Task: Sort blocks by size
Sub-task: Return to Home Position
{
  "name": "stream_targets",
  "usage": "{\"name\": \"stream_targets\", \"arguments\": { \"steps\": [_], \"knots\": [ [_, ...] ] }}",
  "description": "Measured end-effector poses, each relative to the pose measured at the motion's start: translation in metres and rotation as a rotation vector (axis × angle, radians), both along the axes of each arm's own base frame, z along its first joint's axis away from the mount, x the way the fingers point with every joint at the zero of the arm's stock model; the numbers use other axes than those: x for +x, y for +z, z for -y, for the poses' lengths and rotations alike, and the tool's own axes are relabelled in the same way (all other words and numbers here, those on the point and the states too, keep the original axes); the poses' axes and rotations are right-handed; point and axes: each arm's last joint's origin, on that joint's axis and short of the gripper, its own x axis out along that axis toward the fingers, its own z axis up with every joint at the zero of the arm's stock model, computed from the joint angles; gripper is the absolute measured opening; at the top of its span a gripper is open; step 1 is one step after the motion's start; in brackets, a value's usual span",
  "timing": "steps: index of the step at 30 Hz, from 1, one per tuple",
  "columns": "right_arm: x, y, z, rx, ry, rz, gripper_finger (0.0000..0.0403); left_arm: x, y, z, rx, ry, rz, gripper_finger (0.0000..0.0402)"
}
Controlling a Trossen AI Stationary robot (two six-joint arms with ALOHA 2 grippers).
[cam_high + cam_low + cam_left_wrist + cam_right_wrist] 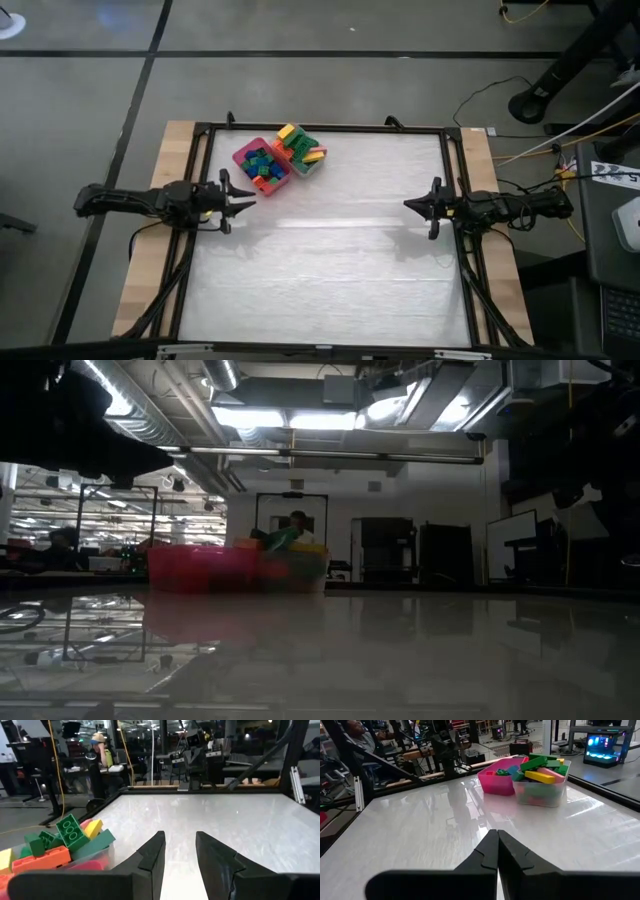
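Note:
Short squarish blocks (261, 167) fill the pink square tray (246, 154). Long bar blocks (300, 146) lie piled in the clear plastic tray (310, 167) beside it, at the table's far left. Both trays also show in the right wrist view, the pink tray (495, 782) and the clear tray (540, 795). My left gripper (250, 199) hovers just near of the pink tray, open and empty; its fingers show in the left wrist view (179, 851). My right gripper (408, 204) is shut and empty at the table's right side, also showing in the right wrist view (497, 847).
The white tabletop (330, 250) lies inside a black frame (320, 128). In the low view the trays (240, 568) stand at the far side. People sit in the room beyond the table (100, 750).

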Motion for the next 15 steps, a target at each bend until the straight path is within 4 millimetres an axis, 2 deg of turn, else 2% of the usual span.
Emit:
{"name": "stream_targets", "arguments": {
  "steps": [5,15],
  "knots": [
    [0.0000,-0.0001,-0.0003,0.002,0.010,-0.001,0.0005,0.0011,-0.0016,0.0001,0.057,-0.003,-0.029,0.0098],
    [0.0001,0.0001,-0.0003,0.001,0.010,0.001,0.0005,0.0011,-0.0016,0.0000,0.048,-0.002,-0.028,0.0098]
  ]
}}
